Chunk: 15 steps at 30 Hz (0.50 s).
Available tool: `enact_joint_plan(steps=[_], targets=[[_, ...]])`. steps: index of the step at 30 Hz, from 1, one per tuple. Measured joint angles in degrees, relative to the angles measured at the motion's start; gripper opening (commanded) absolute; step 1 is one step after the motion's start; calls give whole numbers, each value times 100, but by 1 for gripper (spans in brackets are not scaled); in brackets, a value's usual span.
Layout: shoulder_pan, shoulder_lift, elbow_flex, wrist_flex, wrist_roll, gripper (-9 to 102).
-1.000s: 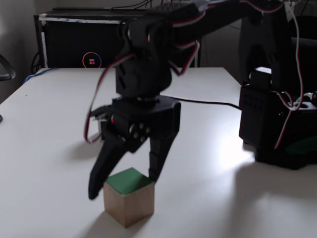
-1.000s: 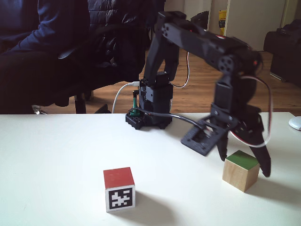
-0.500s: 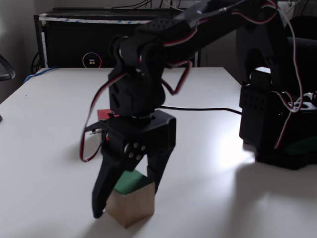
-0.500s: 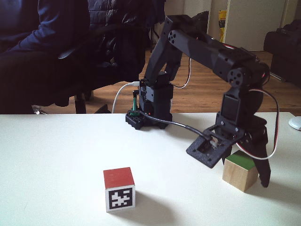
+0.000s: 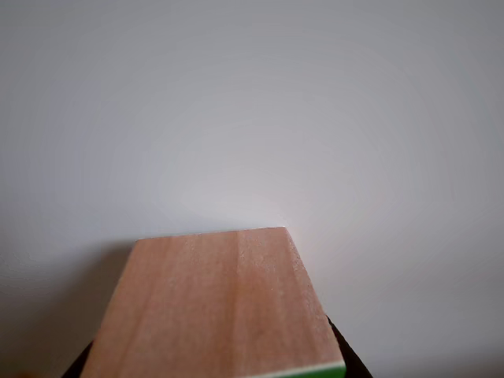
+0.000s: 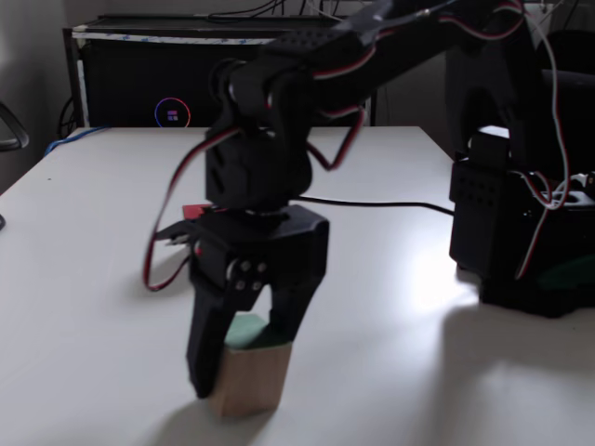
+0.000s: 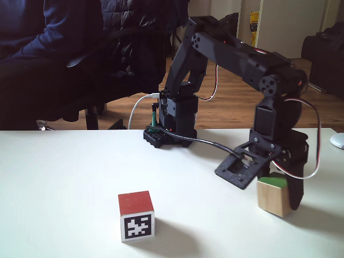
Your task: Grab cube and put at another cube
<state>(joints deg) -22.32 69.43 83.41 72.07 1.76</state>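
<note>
Pincer (image 6: pixel 240 367) closed onto one cube (image 6: pixel 249 376); another cube (image 7: pixel 136 216) apart.

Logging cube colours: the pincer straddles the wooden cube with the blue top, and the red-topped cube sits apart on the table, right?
Not quite: the wooden cube has a green top, as a fixed view shows. The pincer does straddle it, and the red-topped cube sits apart.

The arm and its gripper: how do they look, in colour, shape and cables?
The arm is matte black plastic, built of boxy links with round joint housings. Red, white and dark cables loop loosely along it in both fixed views. The gripper has two long black tapering fingers under a blocky housing with small screws. The base is black too, with a white cable plugged in.
</note>
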Motion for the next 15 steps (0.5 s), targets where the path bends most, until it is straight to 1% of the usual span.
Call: enact_joint_plan(steps=[4, 8, 11, 15], targets=[[272, 949, 589, 0, 105, 17], [809, 2188, 1107, 18, 44, 16], [1415, 2900, 1257, 70, -158, 17], [2391, 3234, 1485, 97, -457, 17]])
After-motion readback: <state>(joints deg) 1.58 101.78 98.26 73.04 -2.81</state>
